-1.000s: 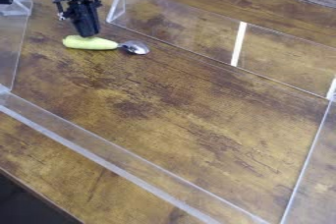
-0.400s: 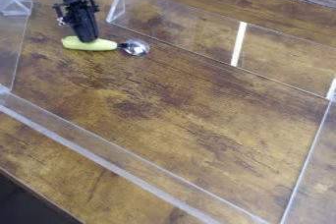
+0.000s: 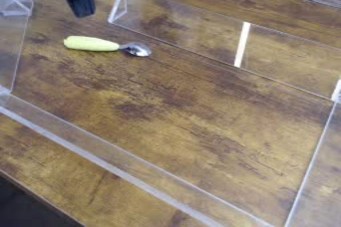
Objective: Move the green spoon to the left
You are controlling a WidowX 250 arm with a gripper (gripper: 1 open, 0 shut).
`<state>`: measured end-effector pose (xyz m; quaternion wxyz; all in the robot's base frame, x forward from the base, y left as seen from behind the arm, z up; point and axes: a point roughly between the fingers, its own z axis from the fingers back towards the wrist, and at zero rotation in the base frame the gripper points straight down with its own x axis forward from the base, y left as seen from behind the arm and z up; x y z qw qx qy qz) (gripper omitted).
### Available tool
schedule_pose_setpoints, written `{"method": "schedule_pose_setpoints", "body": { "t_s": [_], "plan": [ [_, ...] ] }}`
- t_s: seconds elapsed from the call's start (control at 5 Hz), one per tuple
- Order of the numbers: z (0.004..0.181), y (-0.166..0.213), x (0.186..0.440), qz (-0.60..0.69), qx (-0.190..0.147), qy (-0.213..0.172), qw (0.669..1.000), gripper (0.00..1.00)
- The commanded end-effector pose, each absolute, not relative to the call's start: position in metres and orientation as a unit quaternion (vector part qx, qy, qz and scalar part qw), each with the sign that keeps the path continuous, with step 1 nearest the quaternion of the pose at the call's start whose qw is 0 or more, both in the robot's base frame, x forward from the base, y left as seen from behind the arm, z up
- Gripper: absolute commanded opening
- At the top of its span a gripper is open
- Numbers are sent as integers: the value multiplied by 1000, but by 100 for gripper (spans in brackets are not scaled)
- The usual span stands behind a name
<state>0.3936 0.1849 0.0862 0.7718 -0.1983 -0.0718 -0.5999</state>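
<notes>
The green spoon lies flat on the wooden table at the upper left, its yellow-green handle pointing left and its small silver bowl to the right. My gripper hangs above and behind the handle, clear of the spoon, with its black fingers shut and nothing held between them. Its upper part runs out of the top of the picture.
Clear acrylic walls fence the wooden table: a back panel behind the spoon, a side panel at the left, a low front rail and a right panel. A dark object sits beyond the back wall at the top.
The gripper has risen off the spoon's handle and moved toward the top of the picture. The spoon stays on the table where it was.
</notes>
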Motion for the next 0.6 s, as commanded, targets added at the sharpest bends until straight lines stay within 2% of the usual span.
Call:
{"method": "schedule_pose_setpoints", "body": {
  "t_s": [0.0, 0.4],
  "plan": [
    [119, 190, 407, -678, -186, -69, 708, 100],
    [100, 202, 416, -692, -199, -59, 692, 100]
  ]
}}
